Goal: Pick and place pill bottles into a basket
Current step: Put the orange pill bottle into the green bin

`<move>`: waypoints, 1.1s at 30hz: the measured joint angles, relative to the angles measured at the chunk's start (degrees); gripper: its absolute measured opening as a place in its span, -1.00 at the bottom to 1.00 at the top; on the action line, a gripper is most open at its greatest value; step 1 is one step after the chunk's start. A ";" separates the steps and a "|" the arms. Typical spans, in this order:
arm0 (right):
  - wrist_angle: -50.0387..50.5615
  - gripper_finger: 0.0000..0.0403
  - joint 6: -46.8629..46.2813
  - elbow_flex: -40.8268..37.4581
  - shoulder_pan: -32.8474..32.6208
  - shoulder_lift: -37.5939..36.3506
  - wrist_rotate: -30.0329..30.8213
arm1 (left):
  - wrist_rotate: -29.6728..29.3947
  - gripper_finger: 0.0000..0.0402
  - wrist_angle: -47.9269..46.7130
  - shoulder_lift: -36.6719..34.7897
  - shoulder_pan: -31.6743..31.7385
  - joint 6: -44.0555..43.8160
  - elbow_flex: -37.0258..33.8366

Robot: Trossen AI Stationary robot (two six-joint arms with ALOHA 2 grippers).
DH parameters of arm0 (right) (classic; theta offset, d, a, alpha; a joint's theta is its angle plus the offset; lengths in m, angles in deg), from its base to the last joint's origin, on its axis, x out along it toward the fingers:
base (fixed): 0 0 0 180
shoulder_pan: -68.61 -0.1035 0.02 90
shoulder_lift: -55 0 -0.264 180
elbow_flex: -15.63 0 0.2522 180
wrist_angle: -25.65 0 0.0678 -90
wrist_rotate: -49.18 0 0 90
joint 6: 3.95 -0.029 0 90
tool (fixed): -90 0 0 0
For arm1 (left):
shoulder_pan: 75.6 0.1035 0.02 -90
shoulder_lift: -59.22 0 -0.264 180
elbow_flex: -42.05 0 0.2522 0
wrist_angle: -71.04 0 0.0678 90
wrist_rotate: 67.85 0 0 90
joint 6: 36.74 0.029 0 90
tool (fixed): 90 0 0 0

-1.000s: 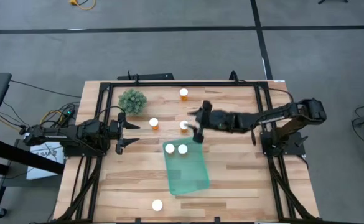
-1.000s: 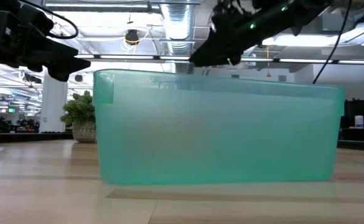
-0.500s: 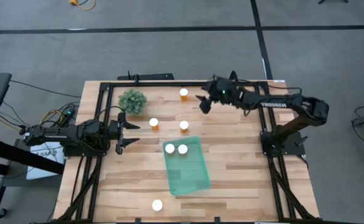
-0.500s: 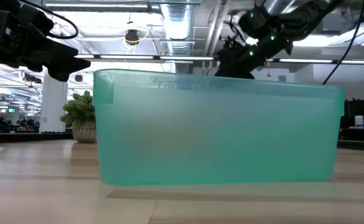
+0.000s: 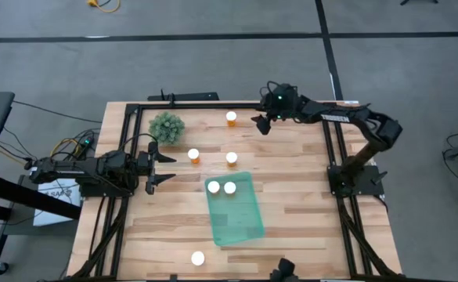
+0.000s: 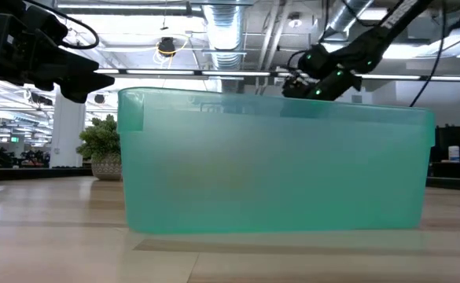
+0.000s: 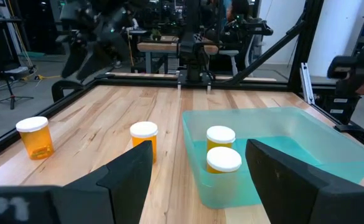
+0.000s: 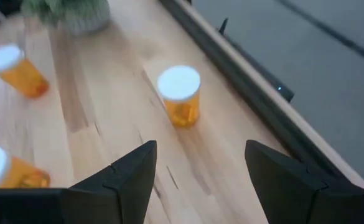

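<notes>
The teal basket (image 5: 240, 215) lies flat near the table's middle with two white-capped pill bottles (image 5: 214, 187) (image 5: 229, 187) standing in its far end. Loose bottles stand on the table at the far edge (image 5: 231, 117), left of centre (image 5: 193, 154), at centre (image 5: 231, 157) and at the near edge (image 5: 197, 257). My right gripper (image 5: 260, 124) is open and empty, just right of the far bottle (image 8: 180, 93), touching nothing. My left gripper (image 5: 152, 166) is open and empty at the table's left, facing the basket (image 7: 275, 124).
A small green plant (image 5: 167, 126) stands at the far left. A black frame rail (image 5: 213, 105) runs along the far edge, close behind the far bottle. A dark object (image 5: 283, 269) shows at the near edge. The low view is filled by the basket's wall (image 6: 277, 169).
My right gripper has swung from beside the basket's far right corner toward the table's far edge, and now stands right of the far bottle, still open and empty. The bottles and the basket have stayed where they were.
</notes>
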 joint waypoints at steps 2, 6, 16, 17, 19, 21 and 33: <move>1.59 0.19 2.47 1.67 -0.08 2.51 -0.71 | 0.00 0.23 -0.02 0.01 0.00 0.01 -0.02; 4.46 0.19 7.60 4.77 -0.41 6.29 -2.04 | -0.02 0.23 -0.02 0.01 0.00 0.02 -0.01; 11.82 0.19 15.63 11.99 -0.54 10.34 -6.82 | -0.01 0.23 0.00 -0.01 0.01 0.02 -0.02; 12.88 0.19 16.54 12.37 -0.61 10.39 -6.85 | 0.00 0.23 -0.01 0.00 0.01 0.00 -0.02; 13.79 0.19 17.94 13.15 -1.00 10.39 -6.77 | 0.00 0.23 -0.01 0.01 0.02 0.01 -0.01; 14.51 0.19 18.53 13.68 -1.24 10.39 -6.79 | -0.01 0.23 -0.01 0.00 0.01 0.01 -0.01; 15.74 0.19 19.52 15.81 -1.12 10.38 -2.96 | 0.00 0.23 -0.02 0.01 0.02 0.00 -0.02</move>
